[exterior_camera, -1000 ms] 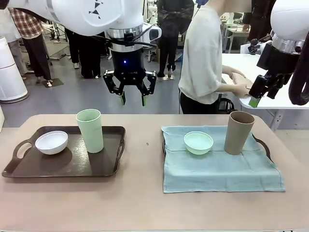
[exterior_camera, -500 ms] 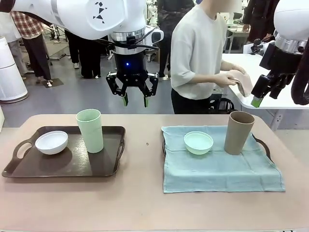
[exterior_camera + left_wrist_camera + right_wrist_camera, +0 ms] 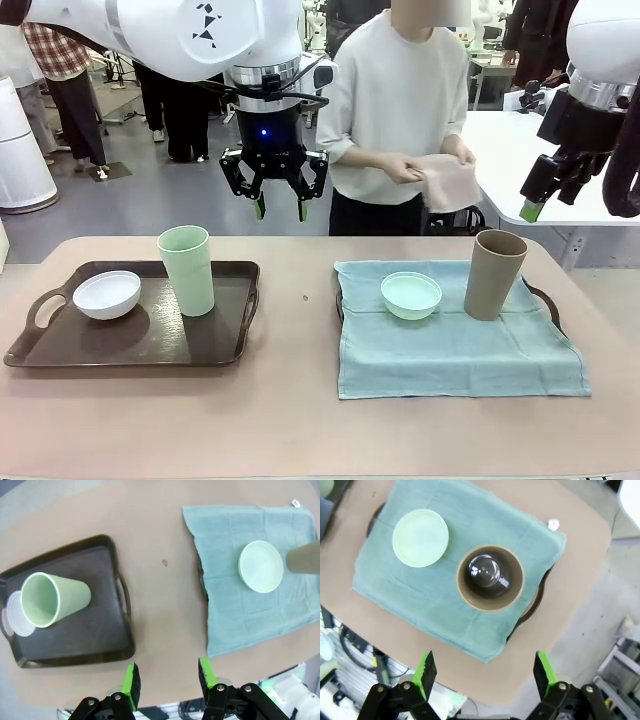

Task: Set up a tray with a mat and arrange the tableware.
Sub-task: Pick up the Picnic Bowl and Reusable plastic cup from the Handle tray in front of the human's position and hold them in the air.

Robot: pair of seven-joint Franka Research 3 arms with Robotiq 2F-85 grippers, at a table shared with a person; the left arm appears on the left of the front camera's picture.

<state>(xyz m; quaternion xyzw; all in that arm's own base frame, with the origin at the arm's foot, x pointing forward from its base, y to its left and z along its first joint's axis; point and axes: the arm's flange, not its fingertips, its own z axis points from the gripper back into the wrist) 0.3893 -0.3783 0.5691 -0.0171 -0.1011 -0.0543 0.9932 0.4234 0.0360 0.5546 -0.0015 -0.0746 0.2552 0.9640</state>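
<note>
Well, my left gripper (image 3: pixel 279 210) hangs beyond the dark plastic tray (image 3: pixel 150 340), fingers half spread, empty — I'd centre over its tall pale green cup (image 3: pixel 187 270); right gripper (image 3: pixel 485 670) fingers spread wide.

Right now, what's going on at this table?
Both arms hover above the table with open, empty jaws: the left gripper over the middle, the right gripper above the tall brown cup. That cup and the mint green round bowl stand on the teal cloth mat covering the right tray. The white round bowl and tall pale green cup sit on the bare dark brown tray at left. The person at the far side holds a beige cloth.
</note>
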